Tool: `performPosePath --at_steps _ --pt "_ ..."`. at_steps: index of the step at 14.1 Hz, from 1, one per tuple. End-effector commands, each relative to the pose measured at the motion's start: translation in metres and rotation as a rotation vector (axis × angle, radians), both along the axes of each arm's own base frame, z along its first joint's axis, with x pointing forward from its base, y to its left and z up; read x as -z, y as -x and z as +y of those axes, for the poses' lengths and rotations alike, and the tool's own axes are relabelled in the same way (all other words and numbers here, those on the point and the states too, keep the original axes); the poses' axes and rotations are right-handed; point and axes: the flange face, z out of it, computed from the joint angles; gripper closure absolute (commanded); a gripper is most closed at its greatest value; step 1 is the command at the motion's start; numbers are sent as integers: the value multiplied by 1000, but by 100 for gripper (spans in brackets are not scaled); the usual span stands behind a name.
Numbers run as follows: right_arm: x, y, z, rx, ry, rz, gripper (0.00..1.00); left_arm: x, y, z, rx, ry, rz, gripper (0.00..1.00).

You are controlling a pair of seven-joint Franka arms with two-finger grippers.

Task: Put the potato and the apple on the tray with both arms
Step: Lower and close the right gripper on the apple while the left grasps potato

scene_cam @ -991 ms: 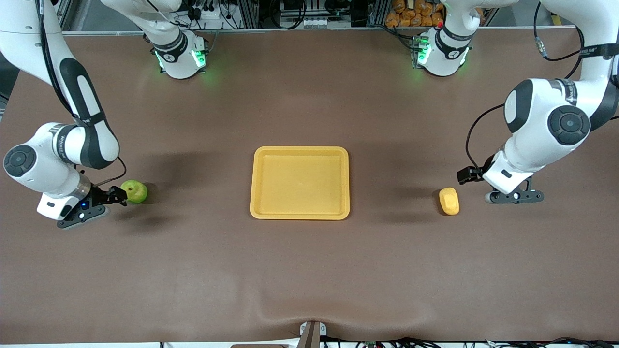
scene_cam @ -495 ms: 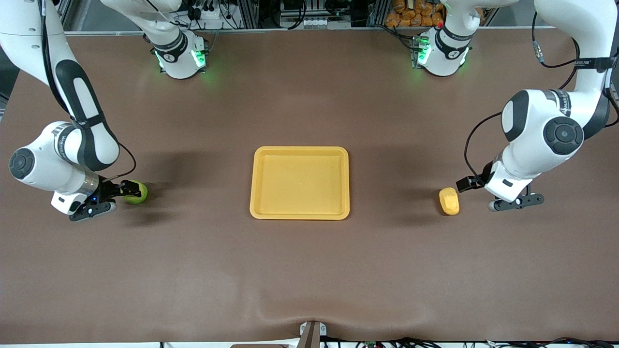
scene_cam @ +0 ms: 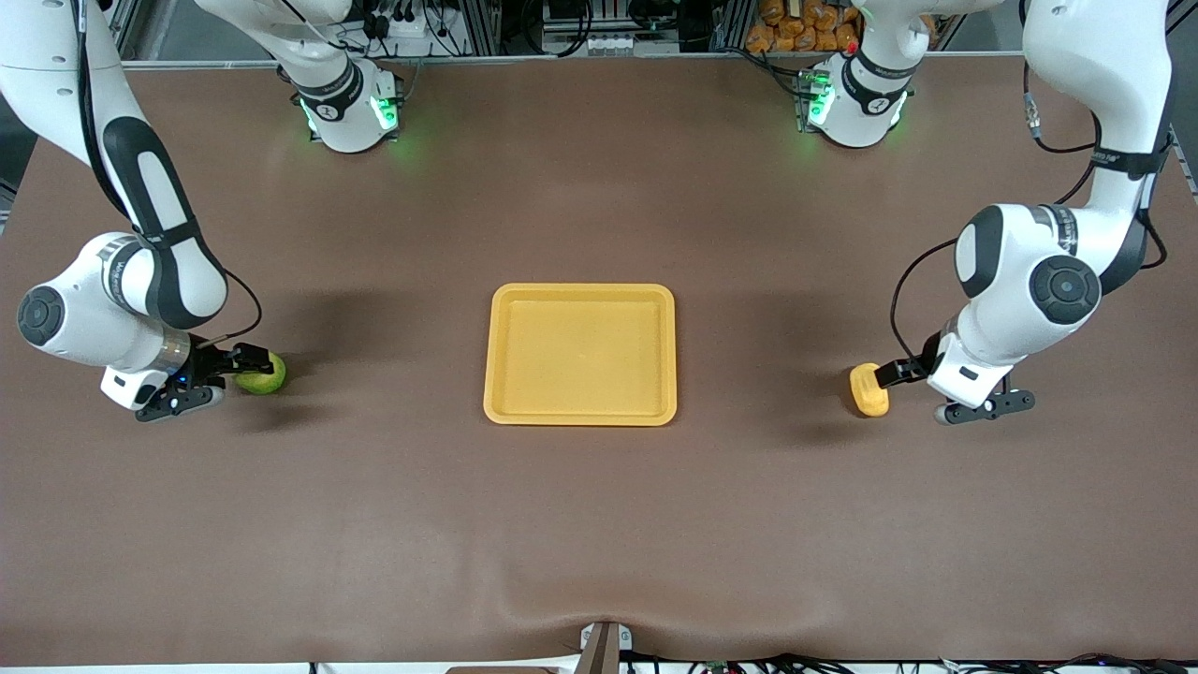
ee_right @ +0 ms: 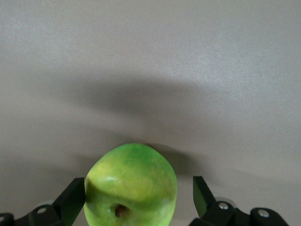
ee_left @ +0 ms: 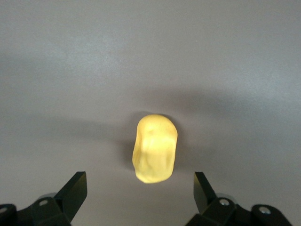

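Right end effector [scene_cam: 251, 359] spread wide around apple [scene_cam: 262, 374], left end effector [scene_cam: 889, 372] gaping over potato [scene_cam: 869, 390]

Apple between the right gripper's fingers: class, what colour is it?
Yellow-green, the apple has a brown stem dimple; the right wrist view shows it best.

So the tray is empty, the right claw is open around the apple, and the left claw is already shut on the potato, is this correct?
Not quite. The left claw is open, not shut: in the left wrist view its fingers stand wide apart with the potato lying between and just ahead of them on the table. The rest holds: the tray is empty and the right claw is open around the apple.
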Motion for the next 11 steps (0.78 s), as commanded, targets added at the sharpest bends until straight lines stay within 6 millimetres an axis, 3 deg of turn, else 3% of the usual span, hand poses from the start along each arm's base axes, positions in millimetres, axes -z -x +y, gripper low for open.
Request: performPosePath --at_steps 1,5,6,8,9,11 --pt "4 10 -1 1 -20 10 0 21 -1 1 -14 8 -8 0" --pt "9 11 -2 3 -21 18 1 42 0 1 -16 10 6 3" --pt "9 11 -1 1 -22 18 24 47 1 1 -16 10 15 4" --pt "11 13 -1 3 -23 24 82 57 2 0 -21 13 29 7" --pt "11 13 0 1 -24 24 100 61 2 0 -30 17 37 8" --pt "11 12 0 0 -23 23 100 66 1 -1 -52 36 34 9"
